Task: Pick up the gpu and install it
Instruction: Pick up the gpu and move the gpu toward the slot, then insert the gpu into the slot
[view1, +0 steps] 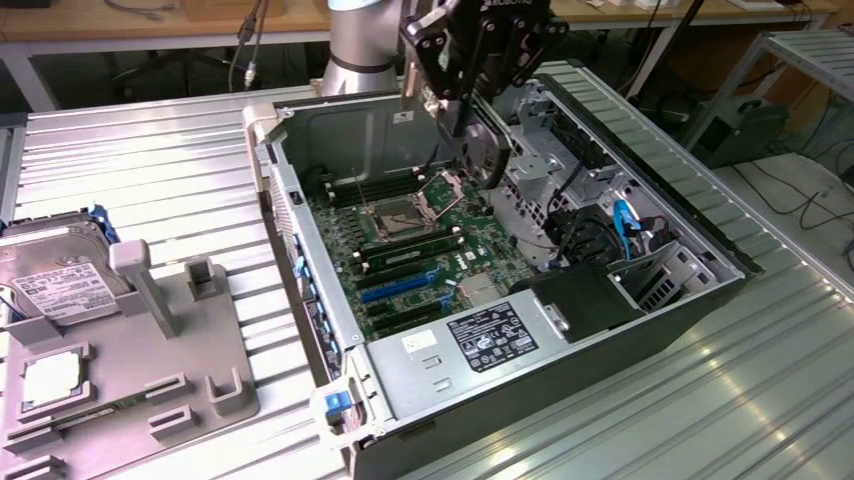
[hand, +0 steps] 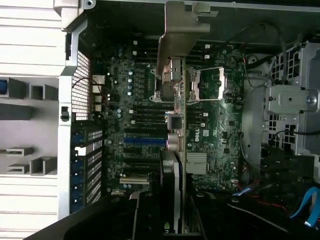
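Observation:
The gpu (view1: 483, 150) hangs edge-down over the open computer case (view1: 694, 300), above the motherboard (view1: 414, 250) near the processor socket. My gripper (view1: 461, 112) is shut on its upper edge. From the wrist, the gpu (hand: 179, 125) appears edge-on as a thin green card, with its silver bracket (hand: 177, 35) at the far end toward the case's rear wall. The gripper (hand: 176, 202) clamps it from both sides. The card floats clear of the board, and the blue expansion slot (hand: 145, 141) lies beside it.
A drive cage (view1: 534, 170) and cables with blue connectors (view1: 627, 220) crowd the case at the exterior view's right. The power supply (view1: 494, 335) sits at the case's near end. A grey fixture tray (view1: 147, 400) to the left carries a hard drive (view1: 54, 270) and a processor chip (view1: 54, 378).

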